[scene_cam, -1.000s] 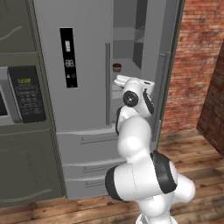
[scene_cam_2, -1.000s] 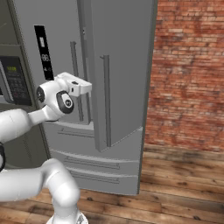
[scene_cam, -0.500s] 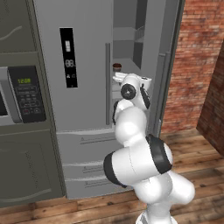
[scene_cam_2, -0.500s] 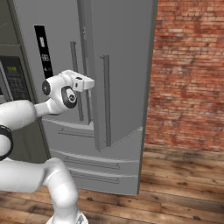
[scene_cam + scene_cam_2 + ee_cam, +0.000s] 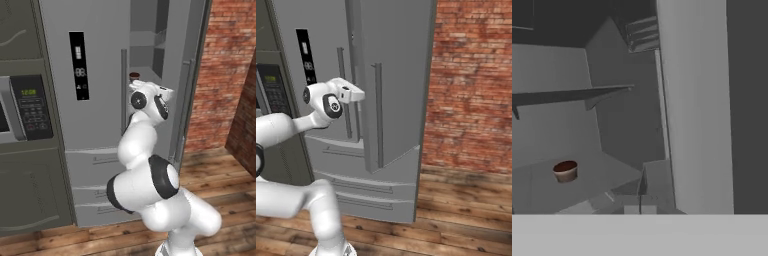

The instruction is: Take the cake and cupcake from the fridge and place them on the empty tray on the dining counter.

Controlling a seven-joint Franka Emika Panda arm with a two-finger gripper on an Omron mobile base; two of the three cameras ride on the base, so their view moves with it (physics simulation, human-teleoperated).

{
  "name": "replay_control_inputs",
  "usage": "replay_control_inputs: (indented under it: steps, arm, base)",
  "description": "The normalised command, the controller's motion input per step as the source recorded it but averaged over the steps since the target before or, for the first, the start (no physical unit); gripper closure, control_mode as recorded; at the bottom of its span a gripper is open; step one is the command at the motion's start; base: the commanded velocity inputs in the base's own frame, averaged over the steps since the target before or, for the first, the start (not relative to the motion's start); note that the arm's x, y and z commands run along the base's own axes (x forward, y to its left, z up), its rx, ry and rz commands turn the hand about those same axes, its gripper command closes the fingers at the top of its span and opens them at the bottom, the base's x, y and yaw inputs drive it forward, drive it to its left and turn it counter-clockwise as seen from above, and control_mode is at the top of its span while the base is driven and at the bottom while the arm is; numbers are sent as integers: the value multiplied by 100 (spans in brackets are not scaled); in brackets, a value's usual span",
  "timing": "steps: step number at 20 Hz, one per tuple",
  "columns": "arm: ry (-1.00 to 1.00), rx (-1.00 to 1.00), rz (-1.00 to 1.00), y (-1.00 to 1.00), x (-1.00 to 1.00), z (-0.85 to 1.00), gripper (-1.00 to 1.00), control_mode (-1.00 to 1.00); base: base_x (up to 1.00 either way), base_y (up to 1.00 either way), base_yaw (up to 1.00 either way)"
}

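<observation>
Brick wall and wood floor frame the scene, and the end effector [image 5: 358,94] sits at the gap of the fridge [image 5: 100,125], whose right door stands ajar. Its fingers are pressed together and hold nothing, probably because the arm is working at the door rather than reaching for food. Beyond it, the fridge interior holds 1 cupcake [image 5: 565,170], upright on a grey shelf [image 5: 587,180] and well apart from the hand. The cake cannot be made out. A microwave [image 5: 25,107] sits left of the fridge.
</observation>
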Motion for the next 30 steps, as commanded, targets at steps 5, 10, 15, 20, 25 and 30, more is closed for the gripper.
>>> replay_control_inputs:
  steps: [5,10,15,20,25,30]
  arm:
    - [-1,1,-27,-97,-2,-9,100,-100]
    - [-8,7,-23,-100,-19,-9,100,-100]
    - [-10,15,-21,-100,-59,-3,100,-100]
    - [-2,23,-23,-100,-85,0,100,-100]
    - [-2,24,-21,-100,-50,0,100,-100]
    - [-17,12,-17,-100,-22,4,100,-100]
  base:
    - [0,0,0]
    - [0,0,0]
    - [0,0,0]
    - [0,0,0]
    - [0,0,0]
    - [0,0,0]
